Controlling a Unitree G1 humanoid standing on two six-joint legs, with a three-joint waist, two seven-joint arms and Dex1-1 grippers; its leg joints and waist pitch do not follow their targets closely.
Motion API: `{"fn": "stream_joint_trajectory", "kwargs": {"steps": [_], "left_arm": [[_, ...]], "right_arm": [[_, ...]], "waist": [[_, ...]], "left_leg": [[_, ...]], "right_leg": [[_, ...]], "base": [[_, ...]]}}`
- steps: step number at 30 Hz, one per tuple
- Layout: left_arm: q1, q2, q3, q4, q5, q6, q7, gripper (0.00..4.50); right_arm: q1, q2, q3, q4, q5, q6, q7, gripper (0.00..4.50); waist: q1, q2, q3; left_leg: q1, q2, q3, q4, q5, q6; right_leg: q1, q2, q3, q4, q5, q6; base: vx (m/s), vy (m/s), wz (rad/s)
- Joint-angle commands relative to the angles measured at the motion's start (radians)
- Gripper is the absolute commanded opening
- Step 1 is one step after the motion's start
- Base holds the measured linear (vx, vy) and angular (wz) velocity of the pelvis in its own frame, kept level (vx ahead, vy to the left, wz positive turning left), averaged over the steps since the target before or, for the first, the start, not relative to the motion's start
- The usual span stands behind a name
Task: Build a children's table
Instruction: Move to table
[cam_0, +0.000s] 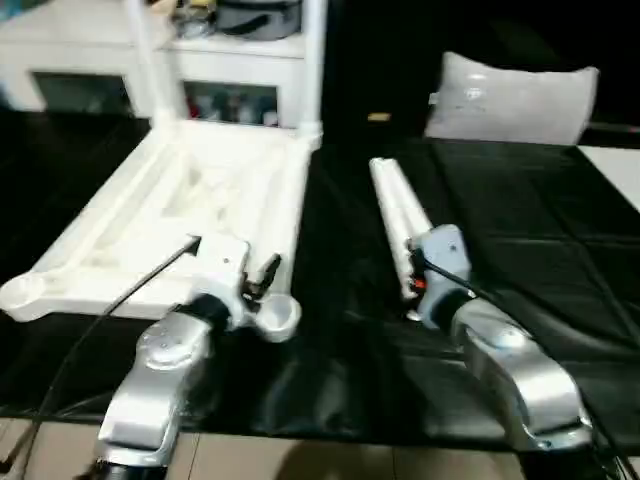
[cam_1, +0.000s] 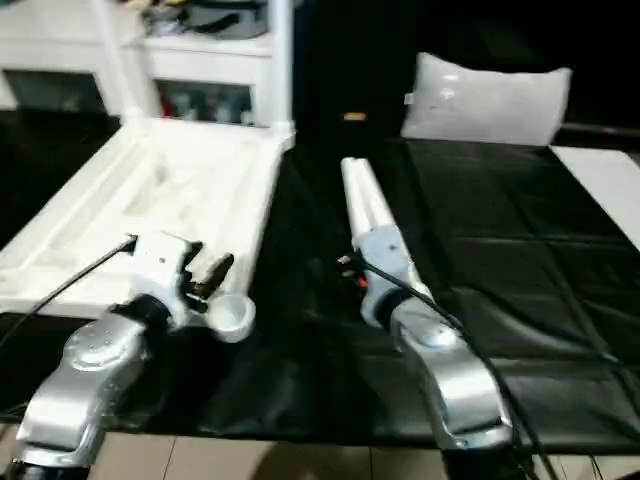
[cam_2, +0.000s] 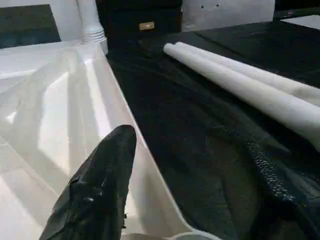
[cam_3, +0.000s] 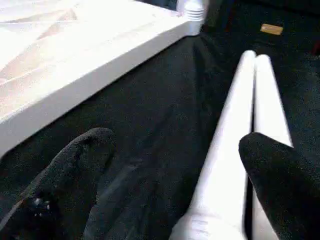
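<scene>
On the left, the tabletop (cam_0: 200, 215) lies ribbed side up on the black cloth (cam_0: 520, 260), two legs already upright in its far corners. The left gripper (cam_0: 262, 275) hovers over its near right corner socket (cam_0: 278, 313), jaws half open, holding nothing. The left wrist view shows one finger (cam_2: 100, 190) above the rim. Rightward, the right gripper (cam_3: 175, 170) gapes wide over two loose legs (cam_3: 250, 125) lying side by side.
</scene>
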Motion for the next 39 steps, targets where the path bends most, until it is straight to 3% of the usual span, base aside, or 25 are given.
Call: {"fn": "stream_joint_trajectory", "kwargs": {"steps": [1, 2, 3, 4, 5, 6, 7, 8, 9, 10, 11, 12, 13, 14, 15, 16, 19, 22, 24, 26, 31, 37, 39], "left_arm": [[-0.010, 0.016, 0.019, -0.002, 0.001, 0.004, 0.000, 2.83], [-0.010, 0.017, 0.017, -0.001, 0.002, 0.004, 0.000, 2.83], [-0.012, 0.021, 0.012, 0.000, 0.008, 0.003, -0.002, 2.83], [-0.013, 0.024, 0.008, 0.001, 0.012, 0.002, -0.005, 2.83], [-0.014, 0.026, 0.007, 0.001, 0.013, 0.002, -0.006, 2.83], [-0.018, 0.038, -0.003, -0.001, 0.013, 0.000, -0.028, 2.83], [-0.018, 0.038, -0.003, -0.001, 0.013, 0.000, -0.028, 2.83], [-0.024, 0.053, -0.014, -0.002, 0.016, 0.004, -0.045, 2.83], [-0.026, 0.058, -0.017, -0.001, 0.017, 0.005, -0.050, 2.83], [-0.029, 0.065, -0.022, 0.000, 0.019, 0.006, -0.057, 2.83], [-0.035, 0.073, -0.022, 0.001, 0.012, 0.007, -0.070, 2.83], [-0.045, 0.087, -0.022, 0.001, 0.002, 0.012, -0.094, 2.83], [-0.046, 0.088, -0.022, 0.001, 0.002, 0.012, -0.095, 2.83], [-0.052, 0.098, -0.026, 0.002, 0.000, 0.023, -0.109, 2.83], [-0.058, 0.113, -0.034, 0.004, 0.004, 0.027, -0.123, 2.83], [-0.065, 0.129, -0.041, 0.007, 0.003, 0.028, -0.145, 2.83], [-0.090, 0.176, -0.059, 0.012, -0.012, 0.031, -0.221, 2.94], [-0.098, 0.208, -0.078, 0.002, -0.015, 0.035, -0.267, 3.03], [-0.103, 0.235, -0.086, -0.019, -0.027, 0.045, -0.310, 3.13], [-0.105, 0.244, -0.090, -0.025, -0.032, 0.052, -0.324, 3.34], [-0.105, 0.258, -0.098, -0.039, -0.039, 0.063, -0.350, 3.78], [-0.105, 0.267, -0.110, -0.049, -0.044, 0.069, -0.372, 3.87], [-0.106, 0.268, -0.115, -0.056, -0.045, 0.073, -0.381, 3.87]], "right_arm": [[-0.021, 0.010, 0.010, -0.006, -0.001, -0.005, 0.003, 4.50], [-0.024, 0.010, 0.010, -0.003, -0.001, -0.005, 0.004, 4.50], [-0.030, 0.008, 0.012, 0.003, -0.002, -0.006, 0.004, 4.50], [-0.034, 0.008, 0.011, 0.006, -0.003, -0.005, 0.004, 4.50], [-0.035, 0.009, 0.011, 0.007, -0.003, -0.005, 0.003, 4.50], [-0.057, 0.012, 0.006, 0.027, -0.007, 0.007, -0.011, 4.50], [-0.057, 0.012, 0.006, 0.027, -0.007, 0.007, -0.011, 4.50], [-0.075, 0.015, 0.003, 0.046, -0.016, 0.018, -0.026, 4.50], [-0.082, 0.017, 0.001, 0.054, -0.020, 0.022, -0.032, 4.50], [-0.091, 0.020, -0.003, 0.066, -0.025, 0.030, -0.041, 4.50], [-0.110, 0.026, -0.007, 0.089, -0.032, 0.042, -0.055, 4.50], [-0.146, 0.043, -0.023, 0.135, -0.035, 0.065, -0.087, 4.50], [-0.149, 0.044, -0.024, 0.138, -0.035, 0.066, -0.089, 4.50], [-0.173, 0.055, -0.035, 0.167, -0.040, 0.083, -0.115, 4.50], [-0.198, 0.058, -0.036, 0.196, -0.054, 0.096, -0.139, 4.50], [-0.232, 0.054, -0.027, 0.234, -0.074, 0.105, -0.152, 4.50], [-0.341, 0.056, -0.018, 0.339, -0.091, 0.160, -0.169, 4.50], [-0.402, 0.054, -0.024, 0.403, -0.096, 0.212, -0.179, 4.50], [-0.501, 0.052, -0.049, 0.527, -0.087, 0.270, -0.188, 4.50], [-0.542, 0.054, -0.066, 0.584, -0.080, 0.277, -0.191, 4.50], [-0.617, 0.055, -0.096, 0.712, -0.076, 0.262, -0.196, 4.50], [-0.675, 0.051, -0.120, 0.831, -0.068, 0.258, -0.203, 4.50], [-0.695, 0.045, -0.126, 0.884, -0.070, 0.251, -0.195, 4.50]], "waist": [[0.005, -0.002, -0.033], [-0.003, 0.014, -0.044], [-0.015, 0.016, -0.046], [-0.029, 0.016, -0.054], [-0.032, 0.013, -0.055], [-0.020, -0.011, -0.055], [-0.009, -0.014, -0.063], [-0.001, -0.015, -0.076], [0.005, -0.011, -0.081], [0.002, -0.010, -0.078], [0.003, -0.008, -0.074], [-0.001, -0.006, -0.063], [-0.001, -0.006, -0.051], [0.000, -0.008, -0.047], [0.000, 0.005, -0.039], [-0.003, 0.003, -0.031], [-0.002, -0.001, -0.023], [0.000, 0.000, -0.025], [0.000, -0.003, -0.025], [0.002, -0.003, -0.029], [0.019, -0.003, -0.040], [0.021, -0.003, -0.053], [0.021, -0.003, -0.048]], "left_leg": [[0.005, 0.060, -0.006, -0.098, -0.027, 0.004], [0.041, 0.072, -0.018, -0.117, -0.066, 0.028], [0.052, 0.083, -0.035, -0.124, -0.055, 0.052], [0.086, 0.102, -0.062, -0.112, 0.044, 0.142], [0.094, 0.107, -0.068, -0.099, 0.102, 0.186], [0.031, 0.077, -0.038, -0.067, 0.302, 0.238], [0.004, 0.057, -0.026, -0.058, 0.357, 0.214], [-0.009, 0.046, -0.023, -0.051, 0.423, 0.186], [0.001, 0.051, -0.030, -0.050, 0.499, 0.128], [-0.002, 0.054, -0.032, -0.054, 0.511, 0.101], [0.005, 0.060, -0.029, -0.058, 0.454, 0.053], [-0.001, 0.062, -0.022, -0.073, 0.328, 0.016], [0.001, 0.065, -0.013, -0.089, 0.154, -0.017], [0.002, 0.069, -0.010, -0.097, 0.073, -0.035], [0.007, 0.070, -0.011, -0.111, -0.054, -0.074], [0.016, 0.072, -0.009, -0.124, -0.173, -0.111], [0.021, 0.068, -0.005, -0.133, -0.298, -0.157], [0.023, 0.071, -0.003, -0.135, -0.304, -0.170], [0.020, 0.068, 0.000, -0.137, -0.300, -0.179], [0.010, 0.070, 0.003, -0.138, -0.265, -0.182], [0.005, 0.071, 0.022, -0.131, -0.128, -0.157], [-0.002, 0.069, 0.031, -0.118, -0.003, -0.130], [-0.002, 0.071, 0.034, -0.120, -0.042, -0.129]], "right_leg": [[0.037, -0.064, 0.036, -0.115, -0.114, -0.180], [0.028, -0.048, 0.019, -0.093, -0.054, -0.198], [0.021, -0.041, 0.010, -0.077, -0.005, -0.200], [-0.019, -0.043, -0.001, -0.048, 0.103, -0.195], [-0.039, -0.052, 0.003, -0.040, 0.147, -0.195], [-0.010, -0.096, 0.035, -0.048, 0.348, -0.202], [0.012, -0.104, 0.046, -0.039, 0.450, -0.194], [0.025, -0.099, 0.049, -0.022, 0.574, -0.176], [0.002, -0.085, 0.043, -0.009, 0.708, -0.152], [-0.001, -0.079, 0.039, -0.006, 0.719, -0.146], [-0.012, -0.078, 0.035, -0.015, 0.655, -0.151], [-0.014, -0.084, 0.036, -0.028, 0.537, -0.173], [-0.018, -0.090, 0.040, -0.047, 0.381, -0.200], [-0.017, -0.093, 0.042, -0.054, 0.306, -0.208], [-0.018, -0.096, 0.044, -0.063, 0.161, -0.219], [-0.027, -0.094, 0.046, -0.076, 0.018, -0.218], [-0.043, -0.100, 0.058, -0.095, -0.208, -0.185], [-0.053, -0.100, 0.060, -0.099, -0.243, -0.163], [-0.059, -0.099, 0.058, -0.096, -0.240, -0.167], [-0.054, -0.099, 0.055, -0.092, -0.213, -0.164], [-0.054, -0.091, 0.053, -0.076, 0.017, -0.186], [-0.050, -0.081, 0.048, -0.056, 0.244, -0.207], [-0.051, -0.084, 0.049, -0.061, 0.198, -0.212]], "base": [[0.000, 0.000, 0.00], [0.060, 0.021, 0.05], [0.066, 0.042, 0.03], [0.066, 0.042, 0.03], [0.053, 0.045, 0.03], [0.000, 0.000, 0.00], [0.000, 0.000, 0.00], [0.000, 0.000, 0.00], [0.000, 0.000, 0.00], [0.000, 0.000, 0.00], [-0.058, -0.001, -0.03], [-0.080, -0.008, -0.02], [-0.080, -0.008, -0.02], [-0.096, -0.016, -0.01], [-0.110, -0.017, 0.00], [-0.110, -0.017, 0.00], [-0.114, -0.010, -0.01], [-0.088, -0.016, 0.01], [-0.031, -0.009, 0.00], [0.000, 0.000, 0.00], [0.000, 0.000, 0.00], [0.000, 0.000, 0.00], [0.000, 0.000, 0.00]]}}
